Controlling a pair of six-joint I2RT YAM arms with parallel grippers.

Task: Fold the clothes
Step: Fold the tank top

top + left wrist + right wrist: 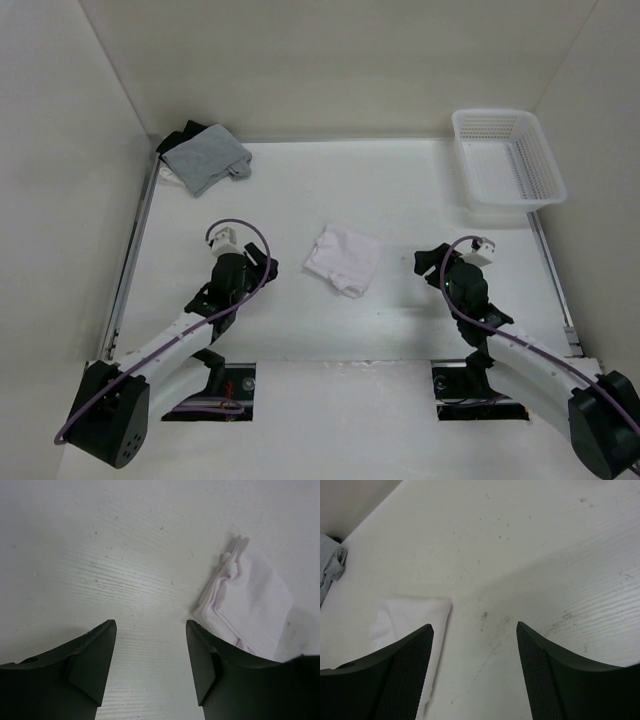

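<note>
Well, the white shirt (343,259) lies folded small mid-way across the worktop (300,190), 3 o'clock from my left pincer (262,268) and 9 o'clock from my right pincer (430,262), both spread and empty. It's thin, limp and light, so I'd pinch all layers at its near edge, seemingly the loose one.

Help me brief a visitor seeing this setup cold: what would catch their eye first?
The white shirt, folded into a small bundle, lies in the middle of the table between the two arms. The left gripper and right gripper flank it, both open and holding nothing. At the far corners sit a white basket, right, and a grey garment piled on a black garment, left.
</note>
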